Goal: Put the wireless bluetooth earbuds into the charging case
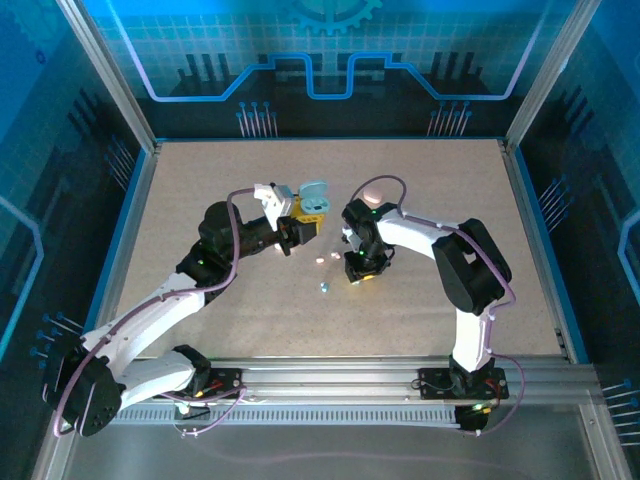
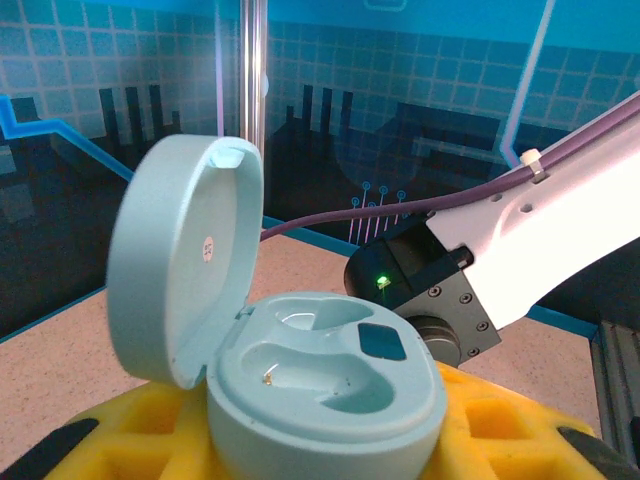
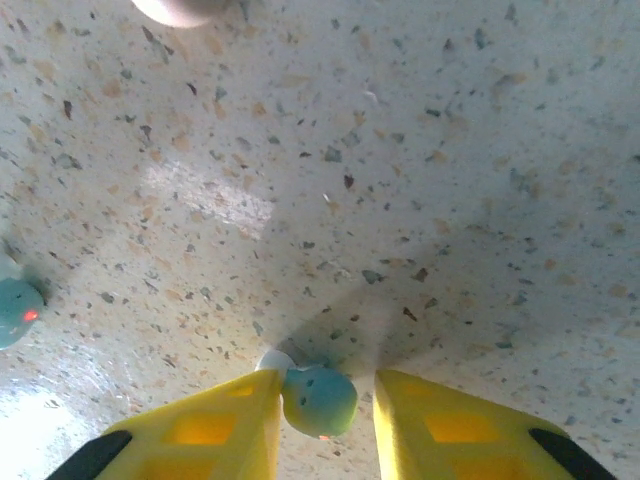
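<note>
earbud: pale blue glossy plastic earbud [image 3: 320,400] between right fingers [image 3: 440,425], just over speckled bench [image 3: 450,150] | axis: crosswise, white tip touching one finger | right fingers: narrow gap, grip can't tell | left fingers [image 2: 500,430]: clamped on pale blue round charging case [image 2: 330,390], lid upright, wells up

From the right gripper [image 1: 362,270], passage is barred at ten o'clock by the open case [image 1: 313,200], at twelve by what seems a pink case [image 1: 375,189]; bare table [image 1: 400,320] is left at five o'clock.
</note>
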Tool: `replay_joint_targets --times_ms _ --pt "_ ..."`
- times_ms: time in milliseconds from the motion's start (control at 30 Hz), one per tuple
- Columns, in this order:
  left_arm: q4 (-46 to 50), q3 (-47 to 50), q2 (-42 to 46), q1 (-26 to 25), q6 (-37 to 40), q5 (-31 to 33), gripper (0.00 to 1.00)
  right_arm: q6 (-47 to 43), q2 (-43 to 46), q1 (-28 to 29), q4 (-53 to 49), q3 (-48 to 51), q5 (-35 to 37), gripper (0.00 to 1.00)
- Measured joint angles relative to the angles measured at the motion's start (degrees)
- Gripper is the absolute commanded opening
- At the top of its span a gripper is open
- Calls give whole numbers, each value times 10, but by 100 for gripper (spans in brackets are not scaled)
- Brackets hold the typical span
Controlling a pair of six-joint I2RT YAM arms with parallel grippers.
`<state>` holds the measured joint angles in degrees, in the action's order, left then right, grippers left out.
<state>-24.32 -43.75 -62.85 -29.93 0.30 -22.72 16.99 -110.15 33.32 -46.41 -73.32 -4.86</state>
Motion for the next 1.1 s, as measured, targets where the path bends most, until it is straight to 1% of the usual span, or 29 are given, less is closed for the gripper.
replay_joint_targets --times_ms 233,333,433,500,667,800,967,1100 --pt "0 0 0 0 0 0 34 -47 0 1 -23 -21 19 34" --pt "0 0 0 0 0 0 34 -43 0 1 -22 -27 20 39" --pt "0 0 0 0 0 0 34 -12 9 -3 -4 -12 5 41" --pt "0 0 0 0 0 0 34 21 28 -14 16 14 -16 43" --pt "0 0 0 0 0 0 34 107 68 -47 69 76 -54 43" --pt "0 0 0 0 0 0 34 157 68 -49 101 97 -83 41" --pt "0 0 0 0 0 0 34 191 64 -49 137 107 -104 39" --pt "0 0 0 0 0 0 34 204 58 -49 148 111 -109 38"
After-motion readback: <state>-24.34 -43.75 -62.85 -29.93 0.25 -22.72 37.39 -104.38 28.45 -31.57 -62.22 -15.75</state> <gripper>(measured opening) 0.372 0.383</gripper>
